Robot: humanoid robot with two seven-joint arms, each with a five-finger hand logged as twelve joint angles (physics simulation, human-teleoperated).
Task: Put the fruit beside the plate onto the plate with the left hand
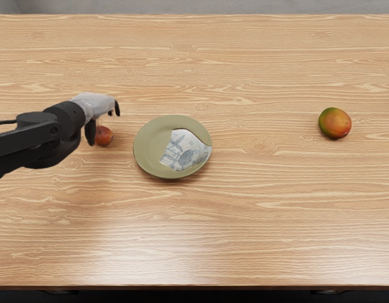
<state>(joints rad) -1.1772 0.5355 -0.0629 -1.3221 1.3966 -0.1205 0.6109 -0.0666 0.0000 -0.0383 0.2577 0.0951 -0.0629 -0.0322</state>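
Observation:
A small red-orange fruit lies on the table just left of an olive-green plate with a blue-and-white patterned patch. My left hand hovers over and just left of the fruit, its fingers spread and relaxed, the thumb hanging down beside the fruit. I see no finger closed on the fruit. The left arm comes in from the picture's left edge. The right arm is out of view.
A larger red-green-orange mango lies far to the right on the wooden table. The table's far edge runs along the top of the view.

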